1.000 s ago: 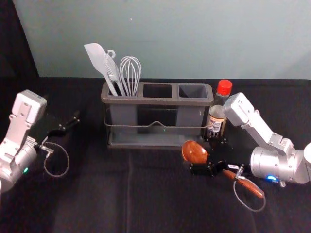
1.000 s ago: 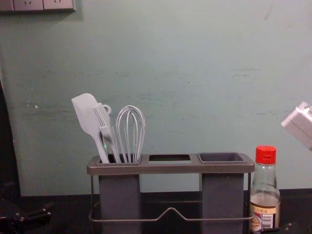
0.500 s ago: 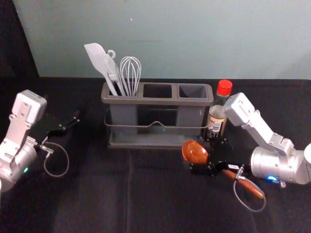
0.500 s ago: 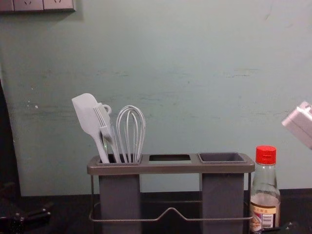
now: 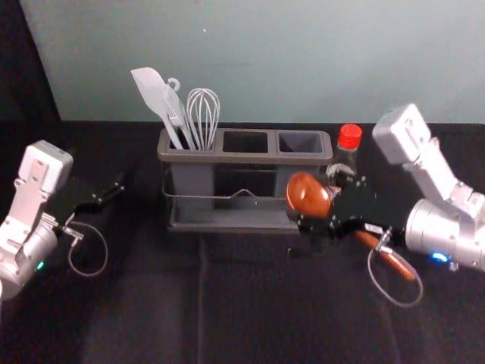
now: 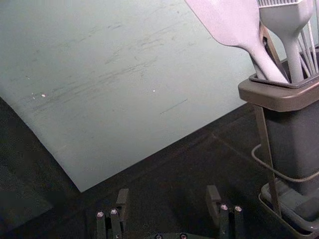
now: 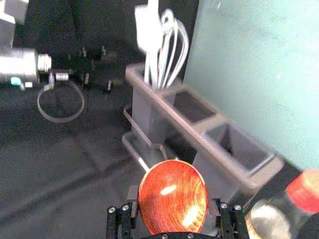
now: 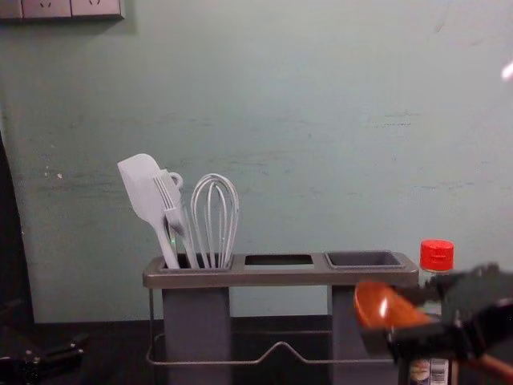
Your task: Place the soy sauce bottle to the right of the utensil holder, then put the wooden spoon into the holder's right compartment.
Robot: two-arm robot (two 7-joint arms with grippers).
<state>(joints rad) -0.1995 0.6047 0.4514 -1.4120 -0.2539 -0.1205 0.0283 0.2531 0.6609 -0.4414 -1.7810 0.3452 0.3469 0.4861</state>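
Observation:
My right gripper [image 5: 331,205], raised off the table in front of the soy sauce bottle [image 5: 348,152], is shut on the wooden spoon [image 5: 308,195]. The spoon's bowl points toward the holder and its handle slopes down to the right. In the right wrist view the spoon's bowl [image 7: 173,196] covers the space at the right gripper [image 7: 174,200]. The bottle stands upright beside the utensil holder [image 5: 242,158] on its right, partly hidden by that gripper in the chest view. The holder's right compartment [image 8: 365,259] is empty. My left gripper [image 5: 107,194], idle at the left, is open in its wrist view [image 6: 167,195].
A white spatula [image 5: 155,95], a brush and a whisk [image 5: 203,114] stand in the holder's left compartment. The middle compartment [image 5: 245,142] is empty. A wall [image 5: 265,61] rises behind the black-covered table [image 5: 151,303].
My right gripper has risen with the spoon, which now shows in the chest view in front of the bottle and the holder's right end. The left arm and bottle have stayed put.

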